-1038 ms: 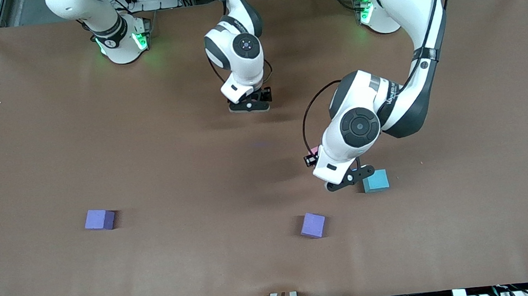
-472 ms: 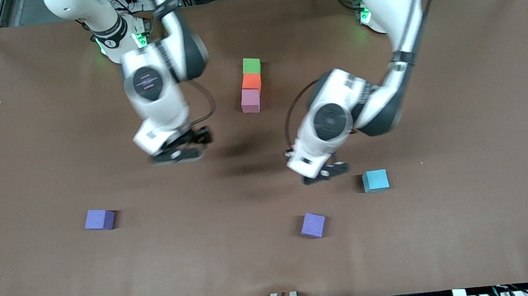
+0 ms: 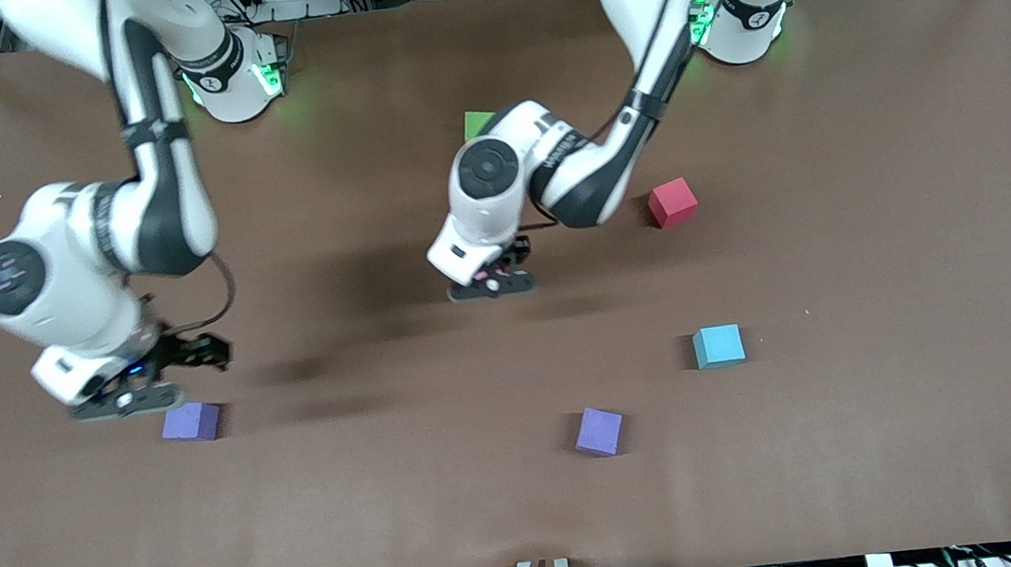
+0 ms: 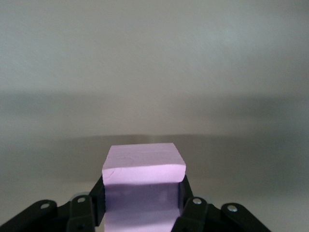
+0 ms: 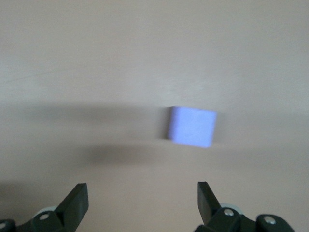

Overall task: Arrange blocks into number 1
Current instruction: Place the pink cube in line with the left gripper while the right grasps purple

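- Now: light pink block (image 4: 144, 166) pinched between the fingers (image 4: 91, 205) of the left gripper (image 3: 494, 277), up off the brown table (image 3: 886, 234), over its middle stretch.
- Only a corner of the green block (image 3: 477, 122) visible above the left arm's wrist, farther from the front camera than the gripper; rest of that line hidden by the arm.
- Purple block (image 3: 191, 422) on the table toward the right arm's end, just beside and slightly nearer the front camera than the right gripper (image 3: 160, 376); not touching.
- Right gripper spread wide, holding nothing, high over the table; same purple block (image 5: 192, 126) ahead of its fingertips in the right wrist view.
- Second purple block (image 3: 599, 430) nearest the front camera, well apart from both grippers.
- Cyan cube (image 3: 719, 346) and red cube (image 3: 672, 203) toward the left arm's end, untouched.
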You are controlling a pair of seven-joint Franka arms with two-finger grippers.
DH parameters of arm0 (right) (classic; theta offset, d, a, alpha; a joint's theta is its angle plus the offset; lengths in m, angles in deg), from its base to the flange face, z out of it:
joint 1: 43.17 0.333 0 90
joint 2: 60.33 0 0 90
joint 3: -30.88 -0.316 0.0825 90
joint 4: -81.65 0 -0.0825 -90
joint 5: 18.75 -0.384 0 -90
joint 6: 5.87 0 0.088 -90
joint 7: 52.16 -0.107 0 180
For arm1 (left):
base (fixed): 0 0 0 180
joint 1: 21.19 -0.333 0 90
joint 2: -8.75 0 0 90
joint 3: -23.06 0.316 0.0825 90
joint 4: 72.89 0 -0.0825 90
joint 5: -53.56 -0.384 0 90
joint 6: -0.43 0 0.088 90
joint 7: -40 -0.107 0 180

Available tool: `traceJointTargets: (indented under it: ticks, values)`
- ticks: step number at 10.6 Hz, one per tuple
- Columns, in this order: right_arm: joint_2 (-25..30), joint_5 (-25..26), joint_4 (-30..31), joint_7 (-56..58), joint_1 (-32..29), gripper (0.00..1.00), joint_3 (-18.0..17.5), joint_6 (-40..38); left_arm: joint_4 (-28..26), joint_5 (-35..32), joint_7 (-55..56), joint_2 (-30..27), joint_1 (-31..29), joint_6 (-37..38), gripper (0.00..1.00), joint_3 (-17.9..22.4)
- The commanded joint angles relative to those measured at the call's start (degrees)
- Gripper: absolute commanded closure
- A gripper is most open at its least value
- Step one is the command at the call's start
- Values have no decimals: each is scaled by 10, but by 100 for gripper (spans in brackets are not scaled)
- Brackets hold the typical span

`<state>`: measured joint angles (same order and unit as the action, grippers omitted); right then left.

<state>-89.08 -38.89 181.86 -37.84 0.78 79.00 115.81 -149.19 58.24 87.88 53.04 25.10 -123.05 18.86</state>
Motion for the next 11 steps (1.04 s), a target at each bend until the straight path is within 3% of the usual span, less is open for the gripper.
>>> traceJointTargets:
  ticks: [1, 5, 9, 11]
  values:
    - [-66, -10, -92, 35, -127, 0, -87, -6, -58, -4, -7, -16, 23, -34, 100, 9]
    - [-124, -7, -158, 47, -248, 0, -174, 0, -140, -38, -11, -46, 27, -94, 100, -12]
    - [-167, -14, -164, 37, -286, 0, -225, 52, -226, -38, -45, -89, 22, -147, 100, -29]
    - [-169, -29, -164, 31, -304, 0, -251, 52, -235, -38, -52, -90, 22, -157, 100, -29]
